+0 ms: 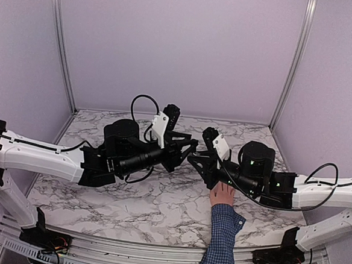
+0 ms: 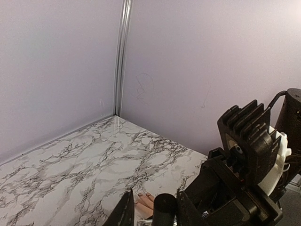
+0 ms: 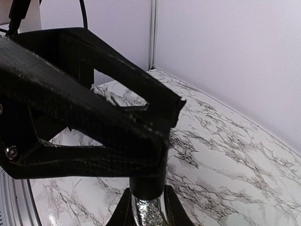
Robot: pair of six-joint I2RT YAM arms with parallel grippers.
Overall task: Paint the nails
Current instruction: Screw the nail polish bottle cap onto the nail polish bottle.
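Nails (image 2: 140,194) belong to a pale hand (image 1: 222,194) lying flat on the marble table (image 1: 129,195), just below the right gripper (image 1: 193,161). They are too small for us to tell whether any polish is on them. The blue checked sleeve (image 1: 223,232) comes in from the near edge, so the hand's long axis runs near to far and the fingers point toward the back wall, leaning slightly left.

We judge the step in hand to be opening the polish. The right gripper is pinched on a glittery bottle (image 3: 148,209), held upright above the table. The left gripper (image 2: 154,205) brackets its dark cap (image 2: 164,207), but we cannot tell whether those jaws press on it, since a gap shows on one side.

Next we need a firm hold on the cap, a twist while the bottle is kept steady, then a straight lift clear of the fingers below.
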